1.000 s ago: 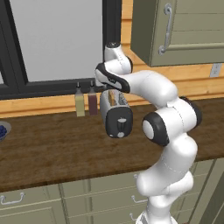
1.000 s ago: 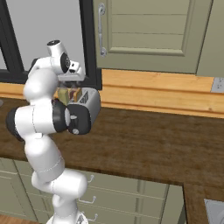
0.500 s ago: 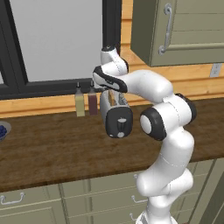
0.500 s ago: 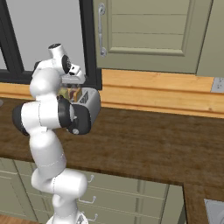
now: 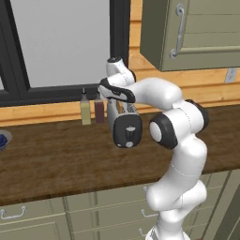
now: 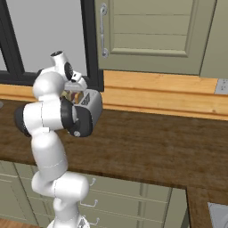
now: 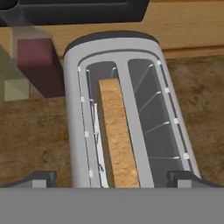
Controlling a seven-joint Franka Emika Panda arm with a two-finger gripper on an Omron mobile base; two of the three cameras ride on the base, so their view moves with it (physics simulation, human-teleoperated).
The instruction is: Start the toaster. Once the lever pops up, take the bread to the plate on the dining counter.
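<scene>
The silver-grey toaster [image 5: 123,123] stands on the dark wood worktop with its black end face [image 5: 128,131] towards me; I can pick out the lever on that face. Seen from above in the hand view, the toaster [image 7: 74,118] holds the golden-tan bread [image 7: 116,135] on edge in its left slot, and the right slot is empty. My gripper [image 7: 112,180] hangs open just above the toaster, its dark fingertips [image 7: 41,178] spread about as wide as the toaster's body. In the left base view the gripper [image 5: 118,103] points down at the toaster's top. The plate and dining counter are out of view.
Two slim bottles [image 5: 85,110] stand just left of the toaster against the wooden backsplash, the dark red bottle [image 7: 39,65] being the closer one. A blue-filled bowl [image 5: 3,139] sits at the far left. A wall cabinet [image 5: 192,33] hangs above on the right.
The hand has come down a little and shifted left over the toaster, and the elbow has swung with it. The jaws stay open. Toaster and bread have not moved.
</scene>
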